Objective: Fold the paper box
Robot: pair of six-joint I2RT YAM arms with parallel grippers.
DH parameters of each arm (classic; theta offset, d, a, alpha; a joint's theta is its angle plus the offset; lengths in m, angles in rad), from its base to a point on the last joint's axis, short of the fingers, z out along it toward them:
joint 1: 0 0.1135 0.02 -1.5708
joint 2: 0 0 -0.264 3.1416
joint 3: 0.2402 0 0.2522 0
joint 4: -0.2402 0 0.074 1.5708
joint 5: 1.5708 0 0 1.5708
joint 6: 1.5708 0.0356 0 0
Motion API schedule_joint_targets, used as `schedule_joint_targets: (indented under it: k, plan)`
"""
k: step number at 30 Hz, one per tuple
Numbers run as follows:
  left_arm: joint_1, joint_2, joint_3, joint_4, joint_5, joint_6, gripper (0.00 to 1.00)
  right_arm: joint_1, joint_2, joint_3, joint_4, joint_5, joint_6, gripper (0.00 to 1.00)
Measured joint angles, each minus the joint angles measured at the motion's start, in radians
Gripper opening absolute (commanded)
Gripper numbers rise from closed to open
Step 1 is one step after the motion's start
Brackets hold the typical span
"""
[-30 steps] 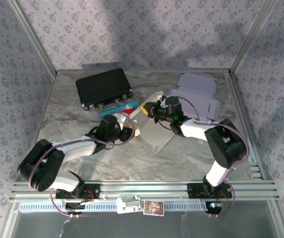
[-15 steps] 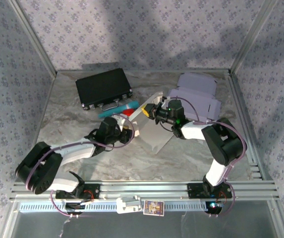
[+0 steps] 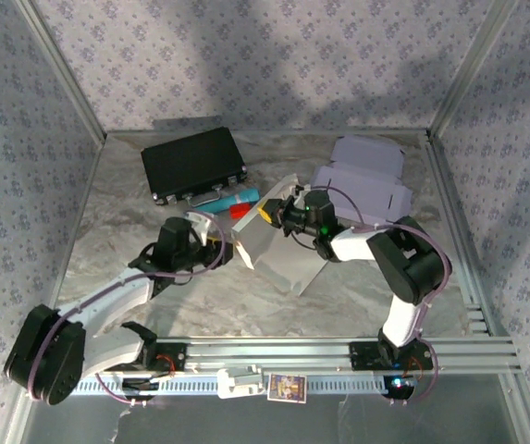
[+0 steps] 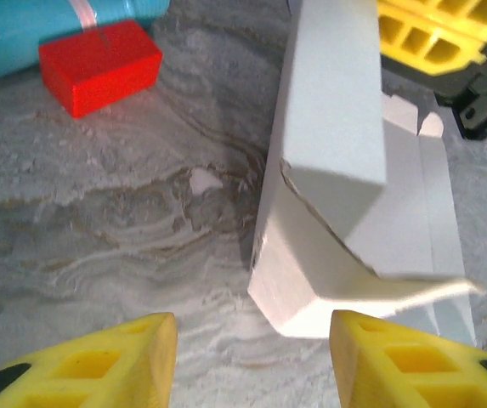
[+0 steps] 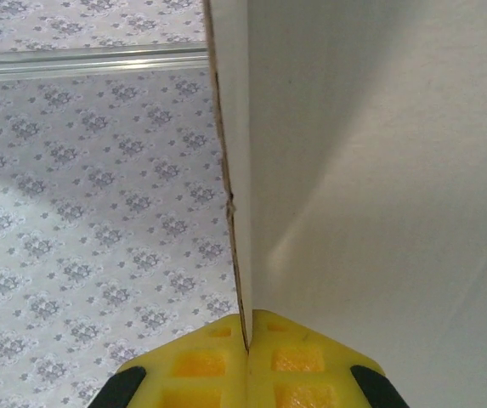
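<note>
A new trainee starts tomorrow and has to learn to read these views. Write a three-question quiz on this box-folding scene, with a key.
1. True or false: the right hand is shut on an edge of the paper box.
2. Pick one. The left hand is: A) open, gripping nothing; B) shut on the paper box; C) shut on the red block.
3. Short answer: what lies next to the red block on the table?

Key: 1 true. 2 A. 3 the teal tube.
</note>
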Motion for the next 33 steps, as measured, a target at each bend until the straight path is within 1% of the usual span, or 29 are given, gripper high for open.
schedule_joint_targets:
  k: [6, 11, 15, 19, 24, 28, 33]
  plan:
    - [0.000, -0.135, -0.046, -0.046, -0.025, -0.040, 0.51, 0.002, 0.008, -0.030, 0.075, 0.003, 0.000, 0.00]
    - [-0.014, -0.146, -0.065, -0.032, -0.045, -0.081, 0.48, 0.002, 0.008, -0.072, 0.133, 0.003, 0.000, 0.00]
    - [-0.051, -0.087, -0.086, 0.008, -0.077, -0.103, 0.45, 0.002, 0.008, -0.103, 0.175, -0.004, 0.001, 0.00]
    - [-0.113, -0.003, -0.087, 0.082, -0.123, -0.127, 0.44, -0.002, 0.011, -0.119, 0.219, -0.013, 0.010, 0.00]
    - [-0.180, 0.049, -0.089, 0.170, -0.181, -0.153, 0.45, -0.003, 0.020, -0.119, 0.243, -0.016, 0.019, 0.00]
    - [-0.205, 0.065, -0.090, 0.216, -0.206, -0.168, 0.45, -0.006, 0.024, -0.119, 0.254, -0.016, 0.030, 0.00]
    - [-0.206, 0.100, -0.092, 0.264, -0.216, -0.174, 0.45, -0.008, 0.031, -0.119, 0.265, -0.016, 0.038, 0.00]
